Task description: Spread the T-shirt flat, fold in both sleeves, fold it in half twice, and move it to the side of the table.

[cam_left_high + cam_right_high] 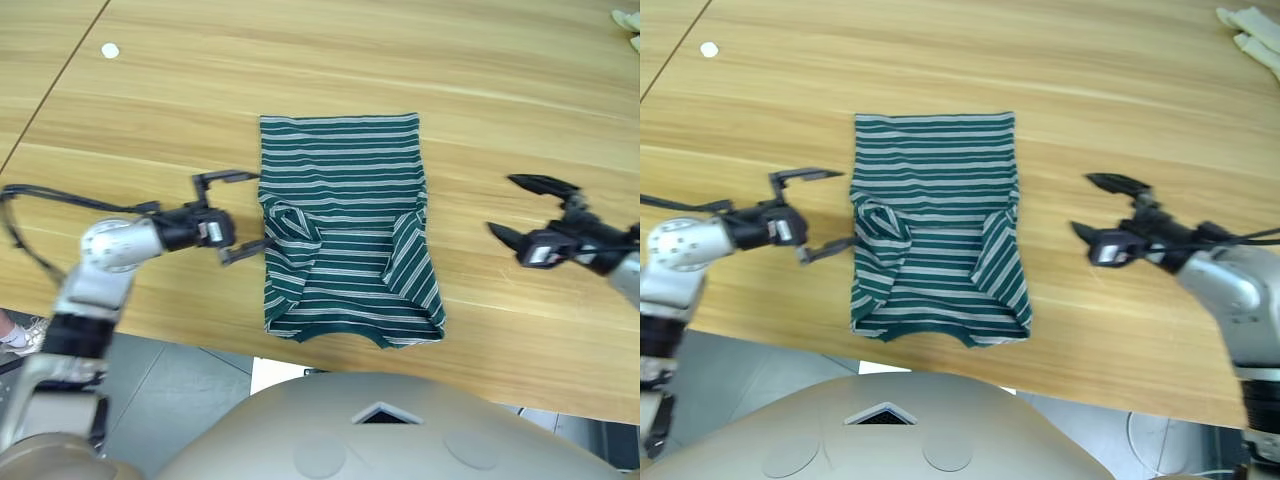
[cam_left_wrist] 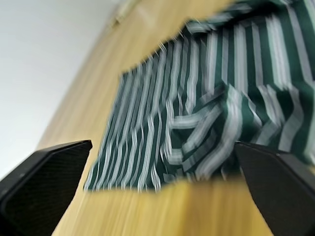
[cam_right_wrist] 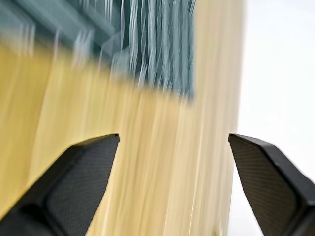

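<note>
The green and white striped T-shirt lies flat on the wooden table, both sleeves folded in over its body, collar end toward the near edge. My left gripper is open right at the shirt's left edge, its fingertips just touching or nearly touching the cloth. My right gripper is open over bare wood, a short way off the shirt's right edge. In the left wrist view the folded sleeve sits between the two open fingers. The right wrist view has a corner of the shirt beyond the open fingers.
A small white round spot lies on the table at the far left. A pale object sits at the far right corner. The near table edge runs just below the shirt's collar end.
</note>
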Tool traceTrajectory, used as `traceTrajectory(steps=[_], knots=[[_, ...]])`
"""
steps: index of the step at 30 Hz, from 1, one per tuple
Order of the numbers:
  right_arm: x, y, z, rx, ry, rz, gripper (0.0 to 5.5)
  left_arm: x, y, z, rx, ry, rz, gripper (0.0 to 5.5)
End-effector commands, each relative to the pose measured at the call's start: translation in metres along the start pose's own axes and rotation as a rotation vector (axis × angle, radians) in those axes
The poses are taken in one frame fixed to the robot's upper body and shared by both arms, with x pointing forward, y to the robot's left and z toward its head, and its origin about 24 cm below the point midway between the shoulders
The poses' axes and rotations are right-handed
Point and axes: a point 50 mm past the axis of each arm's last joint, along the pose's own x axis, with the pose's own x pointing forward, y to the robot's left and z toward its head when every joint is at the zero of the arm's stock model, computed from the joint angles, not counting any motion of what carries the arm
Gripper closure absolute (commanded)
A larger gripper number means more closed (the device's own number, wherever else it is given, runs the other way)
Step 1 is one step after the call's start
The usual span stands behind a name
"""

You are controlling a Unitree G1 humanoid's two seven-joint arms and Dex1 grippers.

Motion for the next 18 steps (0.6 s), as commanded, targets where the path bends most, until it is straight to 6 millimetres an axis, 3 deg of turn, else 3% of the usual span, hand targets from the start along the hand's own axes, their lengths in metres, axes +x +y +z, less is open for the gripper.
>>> traceTrajectory(steps=[1, 3, 5, 7, 14, 18], knots=[[-0.022, 0.052, 0.006, 0.03, -0.017, 0.314, 1.23, -0.025, -0.027, 0.005, -0.025, 0.052, -0.194, 0.1], [-0.027, 0.079, 0.025, 0.079, -0.112, 0.427, 0.89, -0.022, -0.055, 0.0, -0.056, 0.099, -0.312, 0.1], [-0.026, 0.092, 0.039, 0.107, -0.192, 0.473, 0.89, -0.017, -0.08, 0.002, -0.085, 0.092, -0.398, 0.1], [-0.02, 0.103, 0.047, 0.12, -0.244, 0.504, 0.89, -0.006, -0.092, 0.008, -0.109, 0.039, -0.404, 0.1], [0.0, 0.116, 0.071, 0.128, -0.381, 0.507, 0.89, 0.017, -0.11, 0.018, -0.132, -0.059, -0.403, 0.1], [0.01, 0.116, 0.076, 0.114, -0.407, 0.506, 0.89, 0.024, -0.109, 0.019, -0.105, -0.071, -0.407, 0.1]])
